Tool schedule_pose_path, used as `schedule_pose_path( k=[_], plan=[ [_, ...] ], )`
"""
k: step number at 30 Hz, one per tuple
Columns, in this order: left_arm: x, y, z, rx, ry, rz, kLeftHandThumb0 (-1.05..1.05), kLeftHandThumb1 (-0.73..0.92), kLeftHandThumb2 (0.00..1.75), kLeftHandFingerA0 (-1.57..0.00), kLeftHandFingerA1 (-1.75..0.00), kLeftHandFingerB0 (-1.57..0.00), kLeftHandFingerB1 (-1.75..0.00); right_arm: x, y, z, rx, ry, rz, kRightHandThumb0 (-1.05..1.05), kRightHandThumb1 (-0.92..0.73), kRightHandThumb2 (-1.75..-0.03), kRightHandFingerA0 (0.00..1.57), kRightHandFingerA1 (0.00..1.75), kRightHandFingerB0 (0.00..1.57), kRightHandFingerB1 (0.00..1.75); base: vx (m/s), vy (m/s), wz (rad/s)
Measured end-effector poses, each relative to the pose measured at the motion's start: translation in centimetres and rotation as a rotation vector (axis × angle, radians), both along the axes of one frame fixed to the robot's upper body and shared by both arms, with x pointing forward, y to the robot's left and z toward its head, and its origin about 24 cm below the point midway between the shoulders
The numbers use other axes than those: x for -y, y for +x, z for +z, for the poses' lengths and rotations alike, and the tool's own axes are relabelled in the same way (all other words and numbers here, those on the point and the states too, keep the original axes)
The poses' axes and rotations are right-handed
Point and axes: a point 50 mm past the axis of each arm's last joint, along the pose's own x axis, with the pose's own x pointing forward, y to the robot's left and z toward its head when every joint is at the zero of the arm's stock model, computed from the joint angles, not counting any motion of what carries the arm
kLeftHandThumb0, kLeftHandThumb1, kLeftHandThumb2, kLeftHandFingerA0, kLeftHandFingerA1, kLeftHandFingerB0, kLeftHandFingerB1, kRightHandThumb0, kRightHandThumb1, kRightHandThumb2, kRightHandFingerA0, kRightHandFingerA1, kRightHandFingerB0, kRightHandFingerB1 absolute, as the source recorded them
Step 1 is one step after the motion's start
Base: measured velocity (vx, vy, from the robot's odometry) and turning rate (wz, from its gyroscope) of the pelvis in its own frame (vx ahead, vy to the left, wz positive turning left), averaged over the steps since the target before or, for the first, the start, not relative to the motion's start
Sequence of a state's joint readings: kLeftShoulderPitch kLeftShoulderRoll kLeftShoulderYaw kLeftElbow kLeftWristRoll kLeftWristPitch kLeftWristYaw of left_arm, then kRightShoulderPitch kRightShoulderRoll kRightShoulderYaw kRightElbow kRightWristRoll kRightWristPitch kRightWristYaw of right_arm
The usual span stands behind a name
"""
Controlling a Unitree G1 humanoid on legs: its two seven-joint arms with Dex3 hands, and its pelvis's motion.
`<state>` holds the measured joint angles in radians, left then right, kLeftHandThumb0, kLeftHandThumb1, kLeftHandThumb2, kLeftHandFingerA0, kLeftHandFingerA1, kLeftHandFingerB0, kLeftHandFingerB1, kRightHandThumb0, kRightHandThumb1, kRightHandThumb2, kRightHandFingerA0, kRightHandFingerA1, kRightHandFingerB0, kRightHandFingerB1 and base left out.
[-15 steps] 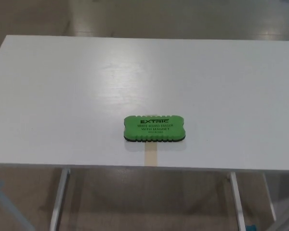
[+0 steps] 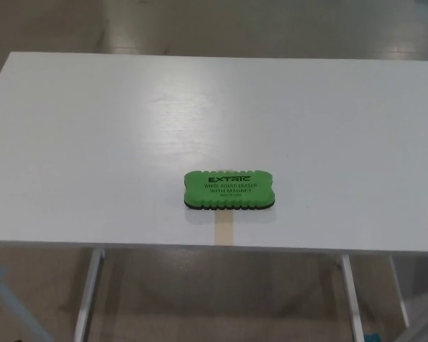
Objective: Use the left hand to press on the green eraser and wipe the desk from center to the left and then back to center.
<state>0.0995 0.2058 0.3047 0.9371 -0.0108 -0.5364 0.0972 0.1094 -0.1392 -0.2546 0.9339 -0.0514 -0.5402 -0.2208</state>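
Note:
A green whiteboard eraser (image 2: 228, 190) with black lettering lies flat on the white desk (image 2: 93, 142), near the front edge and about at the middle of its width. It has a dark felt underside. No part of the robot shows in the head view; both hands are out of the picture.
A short strip of tan tape (image 2: 222, 232) marks the desk's front edge just below the eraser. White desk legs (image 2: 87, 292) stand below the front edge at left and right. Brown floor lies beyond the desk's far edge.

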Motion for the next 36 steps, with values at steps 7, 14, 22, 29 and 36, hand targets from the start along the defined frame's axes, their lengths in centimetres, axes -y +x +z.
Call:
schedule_pose_path(
  k=[7,14,22,29,36],
  plan=[
    [0.9,0.9,0.9,0.071,-0.031,-0.152,-0.29,0.72,0.63,-0.97,-0.49,-0.89,-0.48,-0.9,0.2,0.2,0.035,0.008,0.088,-0.46,-0.8,-0.65,0.73,0.49,0.53,0.36,0.0,0.0,0.0],
    [1.4,1.9,1.9,0.102,-0.056,-0.307,-0.26,0.71,0.62,-0.95,-0.49,-0.96,-0.51,-1.1,0.3,0.1,0.031,0.017,0.11,-0.45,-0.81,-0.65,0.77,0.52,0.53,0.37,0.0,0.0,0.0],
    [1.5,2.7,3.3,0.122,-0.072,-0.465,-0.28,0.69,0.61,-0.94,-0.49,-0.92,-0.49,-1.2,0.4,0.1,0.03,0.019,0.123,-0.44,-0.81,-0.65,0.78,0.53,0.54,0.37,0.0,0.0,0.0],
    [2.0,3.6,5.4,0.137,-0.082,-0.681,-0.3,0.69,0.62,-0.93,-0.5,-0.9,-0.48,-1.3,0.5,0.1,0.027,0.026,0.137,-0.45,-0.8,-0.65,0.79,0.55,0.55,0.37,0.0,0.0,0.0],
    [3.7,5.0,8.4,0.193,-0.089,-0.913,-0.28,0.73,0.62,-0.91,-0.51,-0.88,-0.49,-1.4,0.4,-0.1,0.019,0.033,0.15,-0.44,-0.8,-0.65,0.79,0.55,0.57,0.38,0.0,0.0,0.0]
  ],
)
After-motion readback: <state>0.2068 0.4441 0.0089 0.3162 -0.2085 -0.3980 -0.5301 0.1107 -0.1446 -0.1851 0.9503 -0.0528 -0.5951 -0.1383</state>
